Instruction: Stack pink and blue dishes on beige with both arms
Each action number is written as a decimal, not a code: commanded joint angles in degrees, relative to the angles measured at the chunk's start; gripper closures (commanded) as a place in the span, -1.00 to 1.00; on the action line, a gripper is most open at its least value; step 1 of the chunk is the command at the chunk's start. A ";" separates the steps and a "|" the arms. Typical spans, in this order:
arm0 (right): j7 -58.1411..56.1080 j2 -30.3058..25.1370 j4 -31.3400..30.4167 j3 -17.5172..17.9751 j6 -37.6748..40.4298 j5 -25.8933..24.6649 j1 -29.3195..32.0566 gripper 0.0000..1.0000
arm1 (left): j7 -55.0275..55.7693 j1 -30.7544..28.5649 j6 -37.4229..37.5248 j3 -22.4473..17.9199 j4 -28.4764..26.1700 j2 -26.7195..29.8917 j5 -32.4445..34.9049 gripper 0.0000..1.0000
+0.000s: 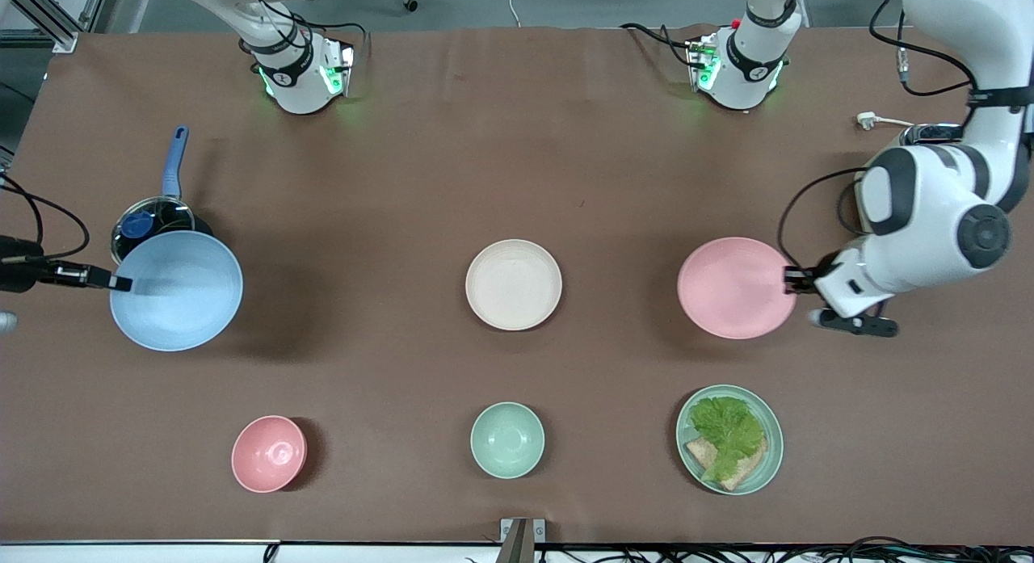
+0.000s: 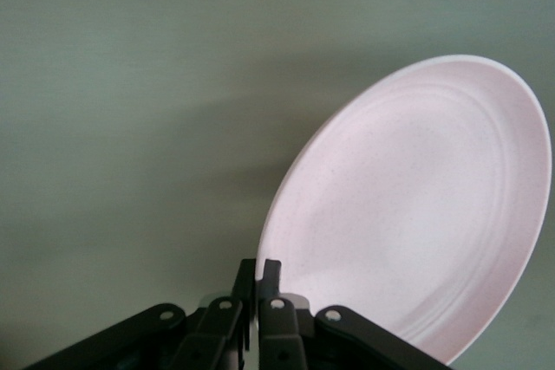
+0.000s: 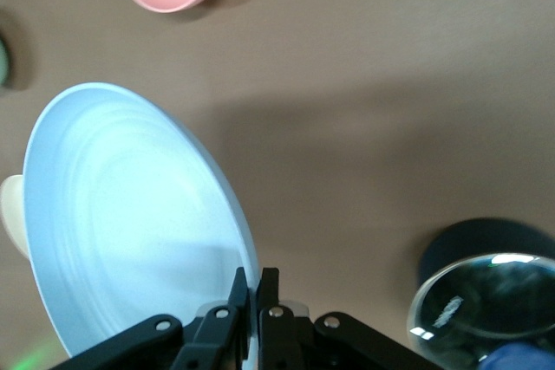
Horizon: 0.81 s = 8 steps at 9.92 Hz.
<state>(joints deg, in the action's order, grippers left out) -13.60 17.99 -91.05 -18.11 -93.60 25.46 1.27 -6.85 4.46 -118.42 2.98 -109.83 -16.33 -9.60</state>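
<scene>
The cream-beige plate (image 1: pixel 514 284) lies flat at the table's middle with nothing on it. My left gripper (image 1: pixel 794 280) is shut on the rim of the pale pink plate (image 1: pixel 735 287), which it holds tilted above the cloth toward the left arm's end. In the left wrist view the fingers (image 2: pixel 270 271) pinch the pink plate's (image 2: pixel 416 214) edge. My right gripper (image 1: pixel 121 283) is shut on the rim of the light blue plate (image 1: pixel 178 290), raised beside a pot at the right arm's end. The right wrist view shows that gripper (image 3: pixel 257 281) clamping the blue plate's (image 3: pixel 130 223) edge.
A pot with a glass lid and blue handle (image 1: pixel 153 216) sits partly under the blue plate. Nearer the front camera stand a pink bowl (image 1: pixel 269 454), a mint-green bowl (image 1: pixel 507 439) and a green plate with lettuce and bread (image 1: pixel 729 439). A white plug (image 1: pixel 868 120) lies near the left arm.
</scene>
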 commanded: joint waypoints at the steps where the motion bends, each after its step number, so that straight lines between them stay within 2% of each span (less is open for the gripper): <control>1: 10.49 -3.22 -1.84 6.31 -0.36 -2.60 -0.74 0.99 | 8.47 0.28 -2.68 8.40 -0.73 -3.87 -2.69 0.99; 3: 17.44 -3.49 -2.02 12.02 -0.80 -2.69 -0.74 0.99 | 22.52 0.55 -10.56 15.88 0.05 -7.20 -2.53 0.99; 4: 19.82 -3.49 -2.46 14.40 -2.02 -2.69 -0.83 0.99 | 28.67 1.51 -13.04 18.35 1.71 -10.27 -1.74 0.99; 6: 25.35 -3.40 -4.74 19.14 -4.92 -2.69 -1.00 0.99 | 37.04 2.13 -13.41 20.82 2.87 -11.96 1.60 0.98; 8: 29.05 -3.32 -6.49 22.67 -7.37 -2.69 -1.00 0.99 | 43.55 5.54 -18.14 21.81 3.57 -15.56 2.83 0.98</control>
<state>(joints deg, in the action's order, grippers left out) 12.81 16.09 -94.97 2.23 -99.15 23.55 -0.45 32.73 8.02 -133.76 24.43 -107.44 -28.00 -8.39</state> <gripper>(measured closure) 0.934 0.952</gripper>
